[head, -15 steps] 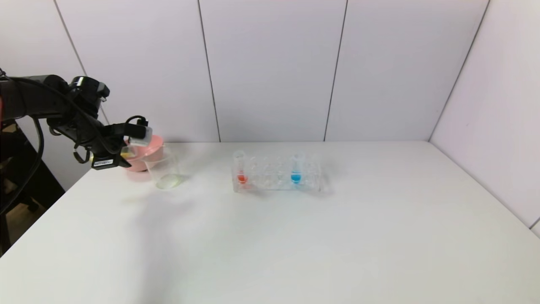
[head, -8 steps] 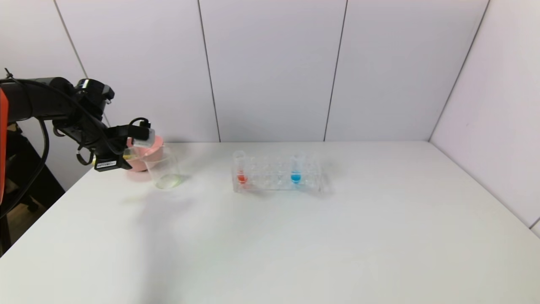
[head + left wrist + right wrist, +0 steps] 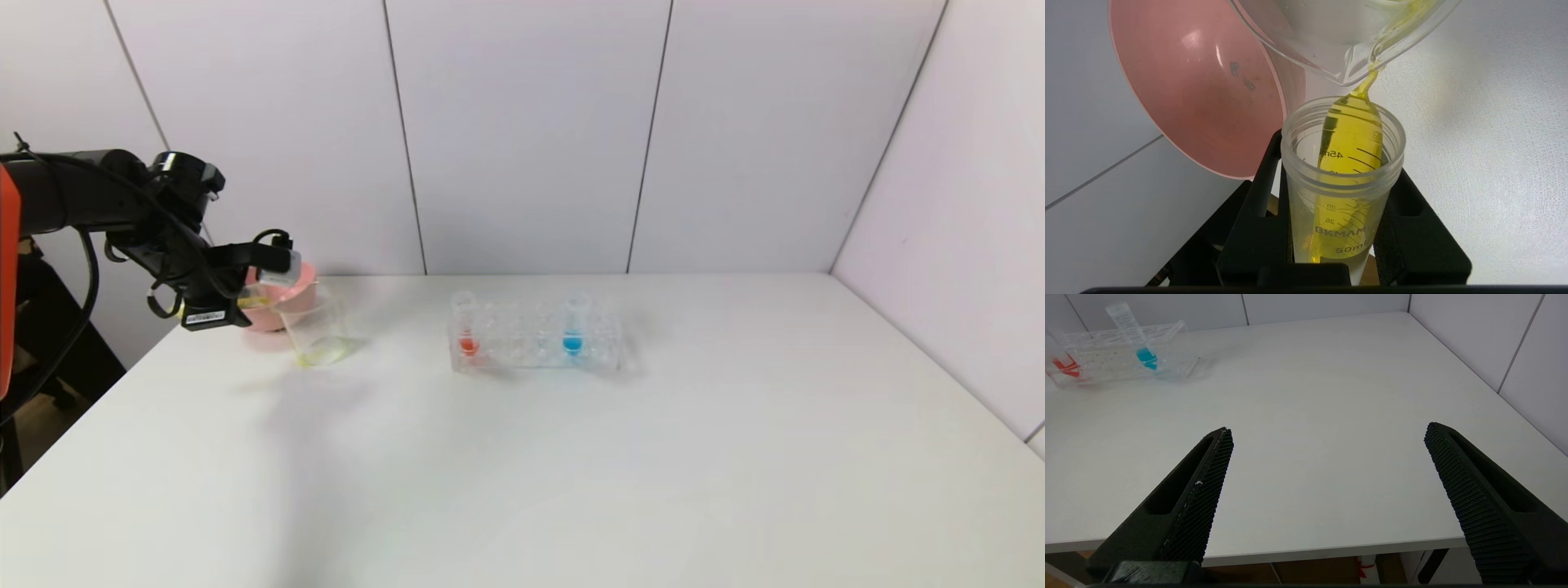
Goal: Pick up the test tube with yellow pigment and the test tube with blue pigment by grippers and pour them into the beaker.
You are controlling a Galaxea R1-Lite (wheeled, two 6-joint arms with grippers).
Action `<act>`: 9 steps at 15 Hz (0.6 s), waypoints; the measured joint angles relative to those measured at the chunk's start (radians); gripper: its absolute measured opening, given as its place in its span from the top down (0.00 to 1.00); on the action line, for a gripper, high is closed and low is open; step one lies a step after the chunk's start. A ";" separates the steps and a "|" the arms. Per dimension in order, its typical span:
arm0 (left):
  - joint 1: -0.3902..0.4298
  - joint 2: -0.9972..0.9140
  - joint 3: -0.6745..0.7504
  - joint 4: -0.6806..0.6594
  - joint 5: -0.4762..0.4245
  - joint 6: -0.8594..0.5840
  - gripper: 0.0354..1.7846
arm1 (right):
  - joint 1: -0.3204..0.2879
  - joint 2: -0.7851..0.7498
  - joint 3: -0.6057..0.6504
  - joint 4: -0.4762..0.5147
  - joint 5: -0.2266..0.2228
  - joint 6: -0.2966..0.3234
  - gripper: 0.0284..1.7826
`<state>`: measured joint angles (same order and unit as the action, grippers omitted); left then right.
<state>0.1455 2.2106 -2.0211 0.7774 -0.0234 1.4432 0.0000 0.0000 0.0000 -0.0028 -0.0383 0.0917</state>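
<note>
My left gripper (image 3: 249,296) is at the table's far left and shut on the test tube with yellow pigment (image 3: 1343,183). The tube is tipped, its mouth just above the lip of the beaker (image 3: 1343,41). A thin yellow stream (image 3: 1367,83) runs from the tube into the beaker (image 3: 317,331), where yellow liquid pools at the bottom. The test tube with blue pigment (image 3: 573,325) stands upright in the clear rack (image 3: 535,347). My right gripper (image 3: 1329,435) is open and holds nothing. It hovers over the table's near edge, far from the blue tube (image 3: 1139,341), and does not show in the head view.
A pink bowl (image 3: 287,287) sits right behind the beaker, close to my left gripper, and it fills part of the left wrist view (image 3: 1200,94). A tube with orange-red liquid (image 3: 468,331) stands at the rack's left end. Walls close off the table (image 3: 571,474) at the back and right.
My left arm has shifted slightly toward the beaker and tipped the tube further. The liquid at the beaker's bottom now looks more yellow. The rack and its tubes have not moved.
</note>
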 joint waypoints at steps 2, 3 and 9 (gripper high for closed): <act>-0.002 0.003 -0.002 -0.001 0.001 -0.003 0.71 | 0.000 0.000 0.000 0.000 0.000 0.000 0.04; -0.002 0.004 -0.002 -0.001 0.002 -0.006 0.71 | 0.000 0.000 0.000 0.000 0.000 0.000 0.04; -0.015 0.006 -0.004 -0.009 0.038 -0.006 0.71 | 0.000 0.000 0.000 0.000 0.000 0.000 0.04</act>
<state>0.1306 2.2168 -2.0249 0.7681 0.0149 1.4368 0.0000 0.0000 0.0000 -0.0028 -0.0383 0.0917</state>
